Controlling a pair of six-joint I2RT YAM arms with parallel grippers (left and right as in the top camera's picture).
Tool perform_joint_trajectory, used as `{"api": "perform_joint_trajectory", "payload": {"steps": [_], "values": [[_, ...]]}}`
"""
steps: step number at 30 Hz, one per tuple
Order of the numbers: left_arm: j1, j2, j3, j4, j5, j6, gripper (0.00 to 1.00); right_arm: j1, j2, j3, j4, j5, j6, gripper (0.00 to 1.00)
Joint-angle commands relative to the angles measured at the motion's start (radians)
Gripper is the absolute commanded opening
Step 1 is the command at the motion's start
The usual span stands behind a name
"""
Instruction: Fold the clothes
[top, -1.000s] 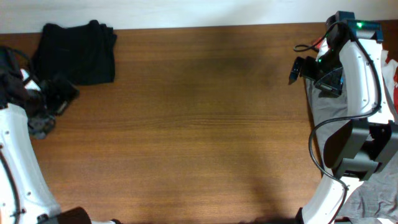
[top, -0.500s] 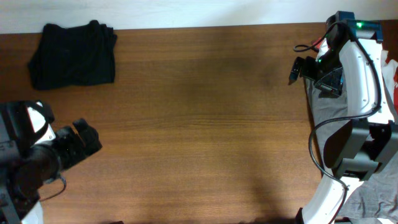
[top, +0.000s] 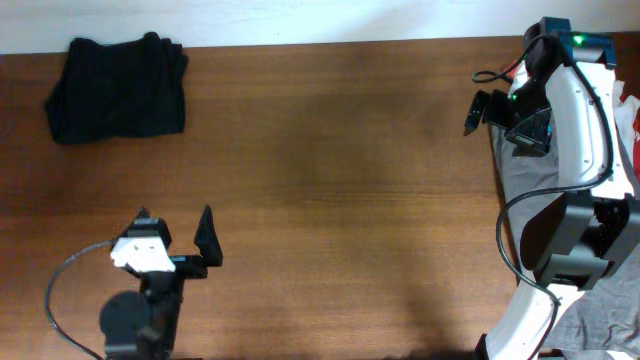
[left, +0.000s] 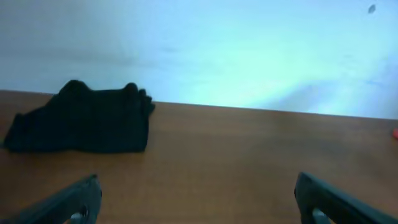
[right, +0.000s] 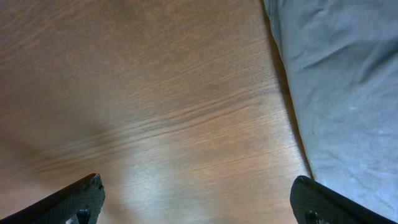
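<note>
- Jaws on the left gripper (top: 173, 226) stand spread wide with nothing between them, and it sits over bare wood near the table's (top: 330, 200) front-left corner.
- On the left wrist view, both fingertips (left: 65, 200) frame the bottom corners, looking low along the table toward the black garment (left: 81, 119).
- That black garment lies folded in a compact bundle at the table's far-left corner, well apart from the left gripper.
- Over to the right gripper (top: 484, 108): it's spread wide too, holding nothing, above the table's far-right part.
- Its wrist view shows bare wood below and the grey garment (right: 339, 87) just beside, rumpled and creased.
- The grey garment lies along the table's right edge, partly under the right arm (top: 585, 110).
</note>
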Motion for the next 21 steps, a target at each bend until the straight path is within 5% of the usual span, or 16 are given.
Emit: {"api": "perform_joint_trajectory", "payload": {"steps": [1,5,21], "values": [[0.000,-0.118,-0.140,0.120,-0.072,0.016,0.99,-0.003,-0.010,0.011,0.000,0.009,0.001,0.99],[0.017,-0.283,-0.283,0.190,-0.077,0.016,0.99,-0.003,-0.010,0.011,0.000,0.009,0.001,0.99],[0.017,-0.282,-0.356,0.102,-0.021,0.016,0.99,-0.003,-0.010,0.011,0.000,0.009,0.001,0.99]]}}
